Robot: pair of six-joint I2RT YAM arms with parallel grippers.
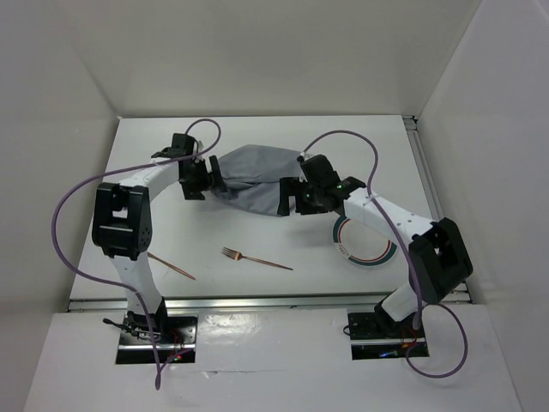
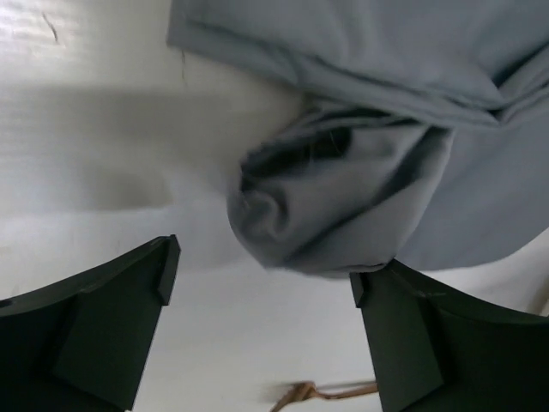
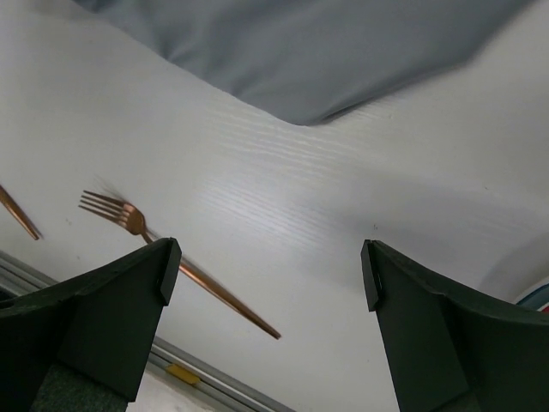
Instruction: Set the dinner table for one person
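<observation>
Holds fingers (image 2: 94, 335) of left gripper (image 2: 262, 266) apart, empty, just short of bunched cloth mat (image 2: 343, 189) on dinner table (image 2: 103, 129), and right gripper (image 3: 268, 253) likewise with fork (image 3: 129, 219) beside one finger; looks barely begun, nothing arranged.

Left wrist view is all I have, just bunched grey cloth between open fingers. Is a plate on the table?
Observer: Yes, a round white plate with coloured rim stripes lies on the plain white dinner table, right of the grey cloth mat, partly under the right arm.
Operator: And the right gripper?
Observer: The right gripper is open and empty, at the mat's right near edge.
</observation>
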